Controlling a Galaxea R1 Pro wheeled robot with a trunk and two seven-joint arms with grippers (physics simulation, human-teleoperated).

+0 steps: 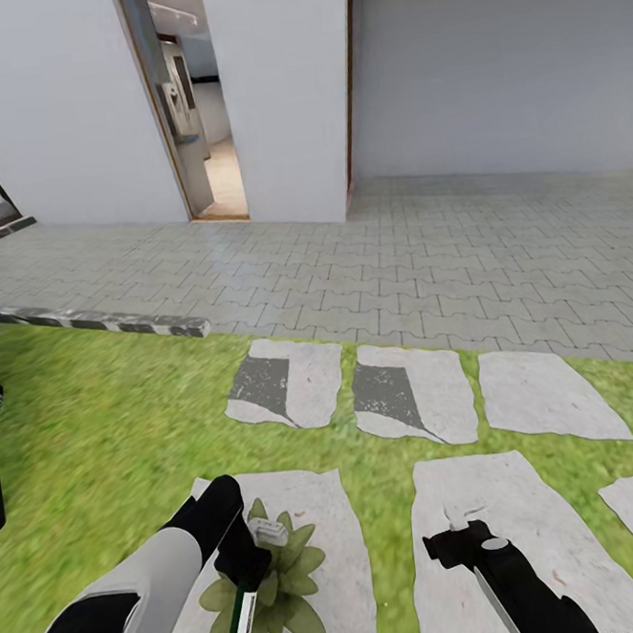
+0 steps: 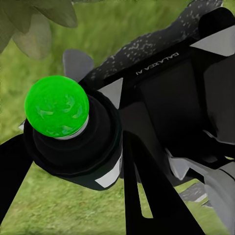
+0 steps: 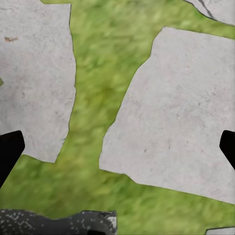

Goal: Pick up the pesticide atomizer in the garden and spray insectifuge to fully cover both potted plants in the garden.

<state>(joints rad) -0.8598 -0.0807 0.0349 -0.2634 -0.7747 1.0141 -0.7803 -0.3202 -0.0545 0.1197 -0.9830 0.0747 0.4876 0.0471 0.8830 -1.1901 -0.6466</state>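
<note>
Stretching from the paved patio (image 1: 464, 246), the lawn (image 1: 106, 431) carries pale stepping stones (image 1: 544, 394). One potted plant (image 1: 286, 573) sits on a near stone. Directly over it, the left tool (image 1: 244, 561) is clamped on the atomizer (image 1: 245, 618), spray head forward. The right tool (image 1: 458, 537) hangs apart above another stone.

Left arm, white forearm sleeve with a black wrist, reaching in from the lower left; its black two-fingered left gripper (image 1: 244, 565) clamped around the slim dark-green atomizer bottle (image 1: 243, 625). Black right arm low at the right; black right gripper (image 1: 449, 541) hovering, fingertips (image 3: 10, 149) spread wide apart.
</note>
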